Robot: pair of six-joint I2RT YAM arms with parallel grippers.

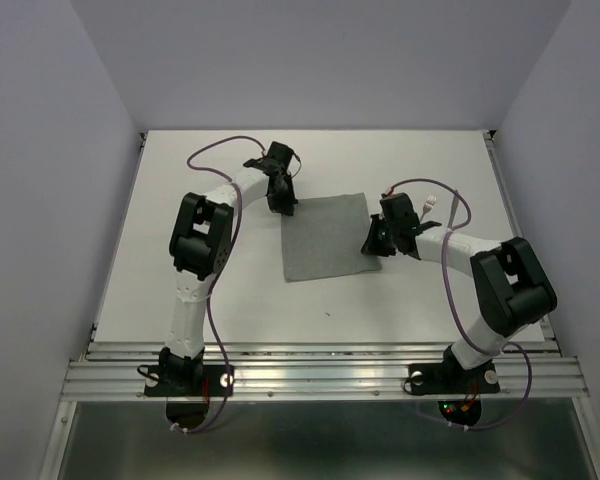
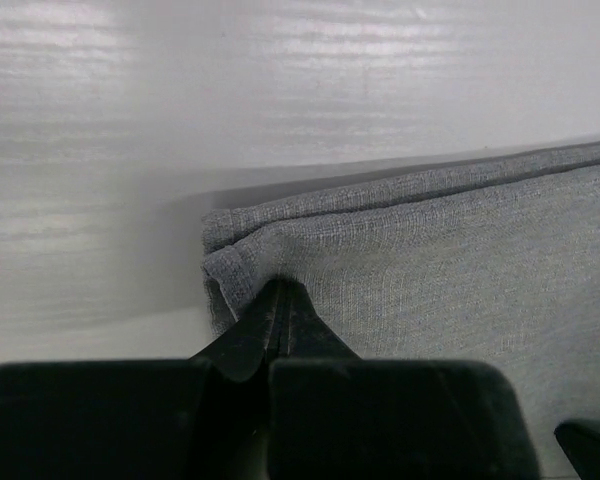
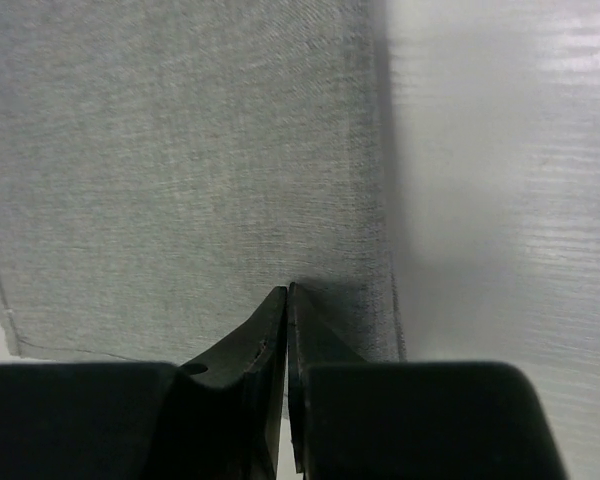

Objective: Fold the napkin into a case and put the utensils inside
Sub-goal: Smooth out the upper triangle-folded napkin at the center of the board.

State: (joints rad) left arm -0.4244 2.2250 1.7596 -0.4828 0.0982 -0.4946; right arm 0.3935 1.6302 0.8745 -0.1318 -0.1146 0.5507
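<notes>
The grey napkin [image 1: 325, 240] lies flat as a broad rectangle in the middle of the white table [image 1: 430, 310]. No case is in view; the utensils lie by the right arm. My left gripper [image 1: 288, 208] is at the napkin's far left corner. In the left wrist view its jaws [image 2: 277, 285] are shut on the puckered corner of the napkin [image 2: 460, 260], whose far edge shows two layers. My right gripper [image 1: 373, 245] is by the right edge, a little up from the near corner. Seen from the right wrist, this gripper [image 3: 287, 290] is shut on the napkin [image 3: 180, 150] close to its right edge.
Purple cables [image 1: 220, 145] loop above both arms. The left arm's elbow [image 1: 202, 235] stands left of the cloth, the right arm's elbow [image 1: 515, 285] at the right. An aluminium rail [image 1: 320, 375] runs along the near edge; grey walls enclose the table.
</notes>
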